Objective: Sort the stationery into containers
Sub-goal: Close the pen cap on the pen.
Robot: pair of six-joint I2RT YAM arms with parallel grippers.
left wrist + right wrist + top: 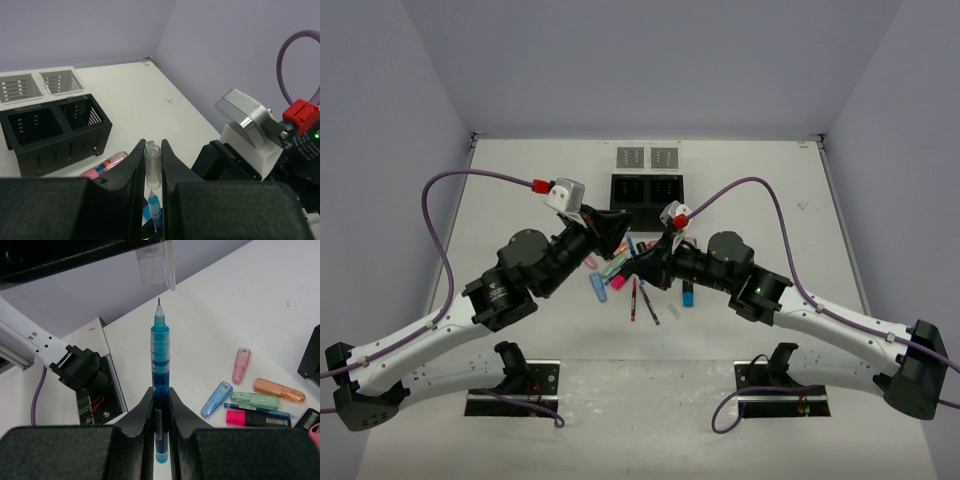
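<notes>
The left gripper (152, 150) pinches a small clear cap (152, 167) between its closed-in fingers, with the cap's open end turned toward the other arm; the right gripper (160, 395) is pressed tight on a blue pen (160, 365), whose bare tip points at that cap and stops just short of it; the two meet above the middle of the table (520, 200), just near of the black box (647, 190).

Both compartments of the box look bare in the left wrist view; two light-grey trays (648, 157) sit side by side just beyond its far wall.

The remaining stationery lies loose on the table under the grippers: a salmon highlighter (241, 365), an orange one (279, 390), a green one (254, 400), a blue one (216, 399) and a pink one (257, 418) close together, with a thin blue pen (255, 410) between green and pink; a pink tube (105, 165) lies just near of the box; a red pen (634, 300) and a dark pen (648, 303) lie nearer the arm bases.
</notes>
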